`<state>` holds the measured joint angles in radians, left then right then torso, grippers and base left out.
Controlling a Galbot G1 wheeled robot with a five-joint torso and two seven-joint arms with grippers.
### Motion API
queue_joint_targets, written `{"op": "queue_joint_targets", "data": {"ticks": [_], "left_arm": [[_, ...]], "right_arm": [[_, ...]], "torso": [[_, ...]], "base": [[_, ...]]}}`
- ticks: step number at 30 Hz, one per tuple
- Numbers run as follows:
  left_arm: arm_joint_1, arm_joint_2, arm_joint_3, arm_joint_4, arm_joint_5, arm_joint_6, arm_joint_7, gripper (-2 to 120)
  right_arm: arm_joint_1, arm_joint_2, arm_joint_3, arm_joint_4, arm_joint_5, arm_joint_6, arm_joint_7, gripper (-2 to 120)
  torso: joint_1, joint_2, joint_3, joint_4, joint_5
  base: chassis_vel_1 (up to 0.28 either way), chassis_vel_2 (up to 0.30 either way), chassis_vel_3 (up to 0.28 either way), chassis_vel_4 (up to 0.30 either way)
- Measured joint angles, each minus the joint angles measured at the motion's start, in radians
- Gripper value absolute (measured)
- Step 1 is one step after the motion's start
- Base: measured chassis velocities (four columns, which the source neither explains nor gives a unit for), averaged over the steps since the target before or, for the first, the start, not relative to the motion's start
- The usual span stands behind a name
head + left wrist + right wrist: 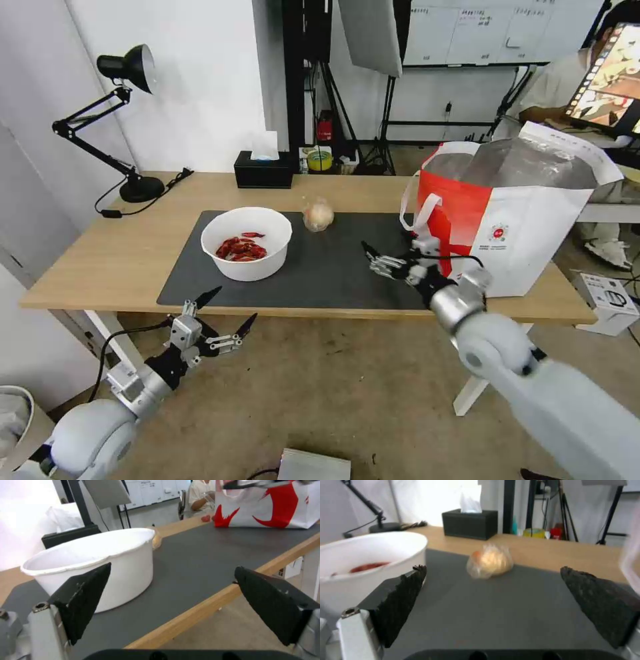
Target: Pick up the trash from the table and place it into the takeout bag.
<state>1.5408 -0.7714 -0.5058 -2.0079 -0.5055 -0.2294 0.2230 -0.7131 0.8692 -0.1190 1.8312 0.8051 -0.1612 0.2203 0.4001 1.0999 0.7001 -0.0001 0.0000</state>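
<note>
Head view: white bowl (247, 243) of red chili peppers and small clear bag (318, 215) sit on the desk (87, 257) mat, not yet bagged. Right pincer (373, 260) is wide over the mat beside the takeout bag (527, 220); left pincer (227, 310) is wide, empty, below the desk edge.
</note>
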Motion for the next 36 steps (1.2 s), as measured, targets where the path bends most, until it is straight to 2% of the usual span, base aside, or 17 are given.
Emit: {"op": "queue_joint_targets", "data": {"ticks": [2, 4, 5, 7, 8, 9, 11, 12, 14, 15, 17, 24, 27, 28, 32, 36], "left_arm": [[0.001, -0.001, 0.0, 0.0, 0.0, 0.0, 0.0, 100], [0.005, -0.002, -0.002, 0.003, -0.001, 0.001, -0.003, 100], [0.005, -0.002, -0.002, 0.003, -0.001, 0.001, -0.003, 100], [0.006, -0.003, -0.003, 0.009, -0.001, 0.001, -0.003, 100], [0.006, -0.004, -0.003, 0.014, -0.001, 0.001, -0.004, 100], [0.006, -0.004, -0.003, 0.014, -0.001, 0.001, -0.004, 100], [0.005, -0.007, -0.003, 0.023, -0.002, 0.001, -0.004, 100], [0.005, -0.007, -0.003, 0.023, -0.002, 0.001, -0.004, 100], [0.005, -0.009, -0.003, 0.029, -0.002, 0.001, -0.004, 100], [0.005, -0.009, -0.003, 0.029, -0.002, 0.001, -0.004, 100], [0.004, -0.008, -0.004, 0.033, -0.003, 0.0, -0.004, 100], [0.003, -0.008, -0.004, 0.045, -0.004, -0.004, -0.002, 100], [0.0, -0.006, 0.003, 0.05, -0.001, -0.01, 0.002, 100], [0.0, -0.006, 0.003, 0.05, -0.001, -0.01, 0.002, 100], [-0.006, -0.006, 0.002, 0.05, -0.006, -0.011, 0.001, 100], [-0.006, -0.006, 0.0, 0.051, -0.007, -0.011, 0.001, 100]], "right_arm": [[0.045, 0.023, -0.031, -0.036, 0.0, -0.006, 0.013, 100], [0.16, 0.091, -0.102, -0.144, 0.0, -0.018, 0.044, 100], [0.16, 0.091, -0.102, -0.144, 0.0, -0.018, 0.044, 100], [0.243, 0.148, -0.153, -0.233, -0.001, -0.027, 0.066, 100], [0.277, 0.179, -0.179, -0.282, -0.002, -0.035, 0.076, 100], [0.277, 0.179, -0.179, -0.282, -0.002, -0.035, 0.076, 100], [0.359, 0.265, -0.22, -0.414, -0.013, -0.05, 0.096, 100], [0.359, 0.265, -0.22, -0.414, -0.013, -0.05, 0.096, 100], [0.415, 0.331, -0.233, -0.539, -0.017, -0.065, 0.104, 100], [0.415, 0.331, -0.233, -0.539, -0.017, -0.065, 0.104, 100], [0.464, 0.384, -0.239, -0.648, -0.02, -0.067, 0.097, 100], [0.542, 0.484, -0.24, -0.819, -0.032, -0.07, 0.056, 100], [0.587, 0.564, -0.228, -0.95, -0.062, -0.082, 0.026, 100], [0.587, 0.564, -0.228, -0.95, -0.062, -0.082, 0.026, 100], [0.624, 0.635, -0.202, -1.074, -0.102, -0.098, -0.001, 100], [0.634, 0.656, -0.185, -1.117, -0.115, -0.106, -0.009, 100]], "torso": [[0.0, 0.0, 0.0, 0.0001, -0.0005], [0.0, 0.0, 0.0, 0.0002, 0.0004], [0.0, 0.0, 0.0, 0.0002, 0.0004], [0.0, 0.0, 0.0, 0.0003, -0.001], [0.0, 0.0, 0.0, 0.0002, -0.0001], [0.0, 0.0, 0.0, 0.0002, -0.0001], [0.0, 0.0, 0.0, 0.0002, -0.0009], [0.0, 0.0, 0.0, 0.0002, -0.0009], [0.0, 0.0, 0.0, 0.0005, -0.0001], [0.0, 0.0, 0.0, 0.0005, -0.0001], [0.0, 0.0, 0.0, 0.0002, -0.0004], [0.0, 0.0, 0.0, 0.0, -0.0002], [0.0, 0.0, 0.0, 0.0003, -0.0002], [0.0, 0.0, 0.0, 0.0003, -0.0002], [0.0, 0.0, 0.0, 0.0001, -0.0003], [0.0, 0.0, 0.0, 0.0002, -0.0003]], "base": [[0.0, 0.0, 0.0, 0.0], [0.0, 0.0, 0.0, 0.0], [0.0, 0.0, 0.0, 0.0], [0.0, 0.0, 0.0, 0.0], [0.0, 0.0, 0.0, 0.0], [0.0, 0.0, 0.0, 0.0], [0.0, 0.0, 0.0, 0.0], [0.0, 0.0, 0.0, 0.0], [0.0, 0.0, 0.0, 0.0], [0.0, 0.0, 0.0, 0.0], [0.0, 0.0, 0.0, 0.0], [0.0, 0.0, 0.0, 0.0], [0.0, 0.0, 0.0, 0.0], [0.0, 0.0, 0.0, 0.0], [0.0, 0.0, 0.0, 0.0], [0.0, 0.0, 0.0, 0.0]]}}
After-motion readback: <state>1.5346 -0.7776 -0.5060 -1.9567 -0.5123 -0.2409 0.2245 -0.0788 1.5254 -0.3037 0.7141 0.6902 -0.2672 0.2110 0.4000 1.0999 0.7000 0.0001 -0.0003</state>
